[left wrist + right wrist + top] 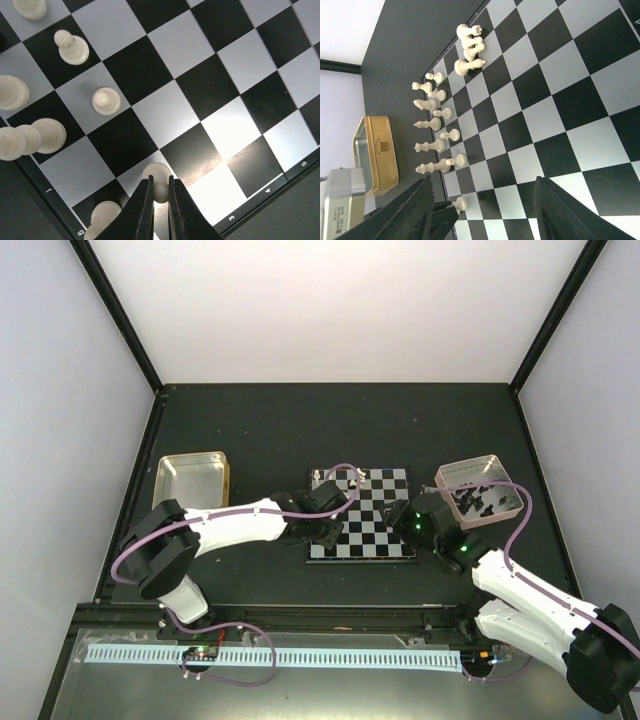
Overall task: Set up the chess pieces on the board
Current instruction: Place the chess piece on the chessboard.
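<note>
Left gripper (160, 180), nose-down, tight around a white pawn (157, 171) over the board (210, 75); right gripper (482, 186) partly open.

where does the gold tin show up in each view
top external: gold tin at mid left, left of the board.
left wrist: not in it.
right wrist: lower left edge, past the white pieces.
shared landmark: the board, seen in all three views.

One board (385, 540), one gold tray (190, 480), one pink tray (465, 468). About fifteen white pieces (431, 146), some overlapping. Black pieces (470, 502) in the pink tray: too small to count.
</note>
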